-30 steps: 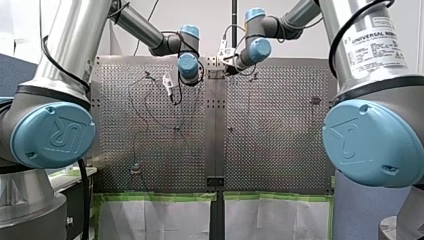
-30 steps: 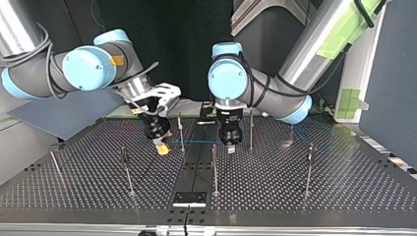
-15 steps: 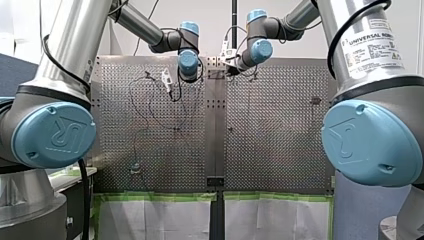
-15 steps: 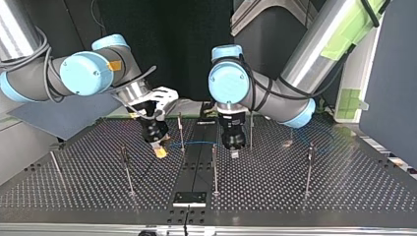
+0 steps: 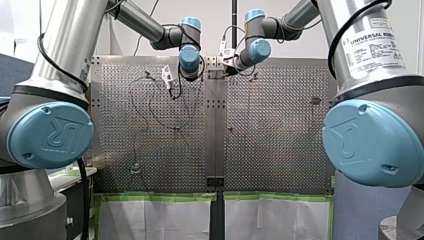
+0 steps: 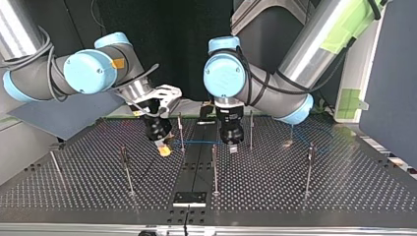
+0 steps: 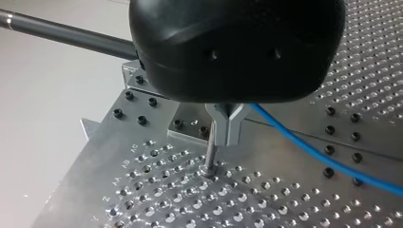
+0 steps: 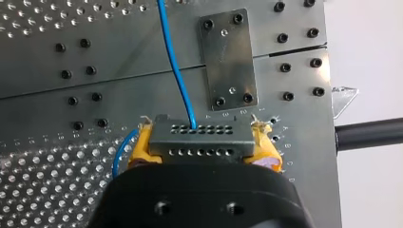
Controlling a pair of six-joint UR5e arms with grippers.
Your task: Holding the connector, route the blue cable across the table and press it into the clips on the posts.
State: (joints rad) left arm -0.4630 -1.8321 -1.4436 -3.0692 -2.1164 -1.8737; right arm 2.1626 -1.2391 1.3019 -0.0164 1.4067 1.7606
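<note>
My right gripper [image 8: 203, 147] clenches its yellow pads [image 8: 139, 147] on either end of the grey perforated metal connector [image 8: 199, 133], holding it above the perforated metal table [image 8: 43, 180]. The thin blue cable [image 8: 175, 66] leaves the connector and runs ahead past a small rectangular metal plate [image 8: 227, 59]. In the top view it spans the table's middle strip to my left gripper [image 6: 232, 147]. Its metal fingers [image 7: 227, 126] are pressed together just beside a slim metal post [image 7: 210, 154]. The cable emerges from behind them, and I cannot tell whether they pinch it
</note>
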